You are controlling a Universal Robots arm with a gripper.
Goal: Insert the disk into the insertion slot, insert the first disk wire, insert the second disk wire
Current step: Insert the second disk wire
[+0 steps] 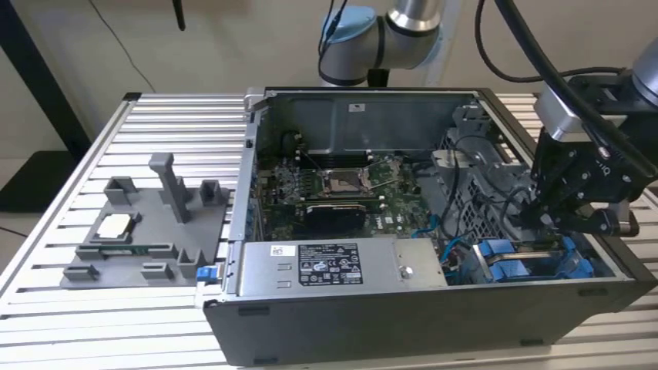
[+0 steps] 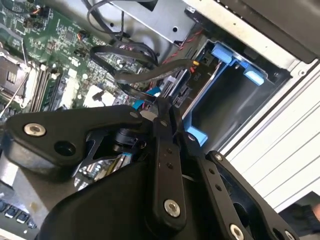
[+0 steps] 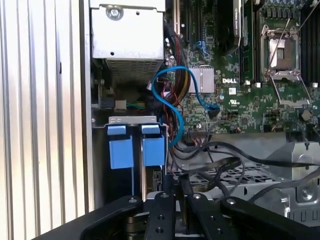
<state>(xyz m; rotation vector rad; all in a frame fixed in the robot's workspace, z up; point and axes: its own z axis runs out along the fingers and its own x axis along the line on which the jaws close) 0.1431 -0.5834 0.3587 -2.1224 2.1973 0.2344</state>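
Open computer case (image 1: 340,100) lying on a ribbed metal bench (image 1: 154,123), motherboard (image 1: 340,185) facing up, silver power supply (image 1: 340,266) along the near wall. Grey plastic fixture (image 1: 144,231) standing on the bench toward the exterior view's left, just beside the case.

Black claw (image 1: 545,204) lowered into the drive-bay corner of the case, toward the exterior view's right, above the blue-fronted carriers (image 1: 535,262). In the first wrist view, two blue carrier fronts side by side: one (image 3: 120,150) nearer the case wall, the other (image 3: 153,147) nearer the motherboard, with a thin edge of the disk (image 3: 156,177) just visible behind the second, seated down in its slot. A light-blue data cable (image 3: 172,100) looping from the board toward the bay, and black wires (image 2: 140,75) crossing between the bay and the motherboard.

Claw (image 3: 176,186) with fingers (image 2: 161,117) drawn close together, tips pinched at a small connector (image 2: 145,102) at the end of the black wires, right beside the bay. Cannot tell for certain whether the connector is truly clamped or merely touched. In the second wrist view, an empty-looking bay (image 2: 225,100) with blue tabs next to the fingertips.
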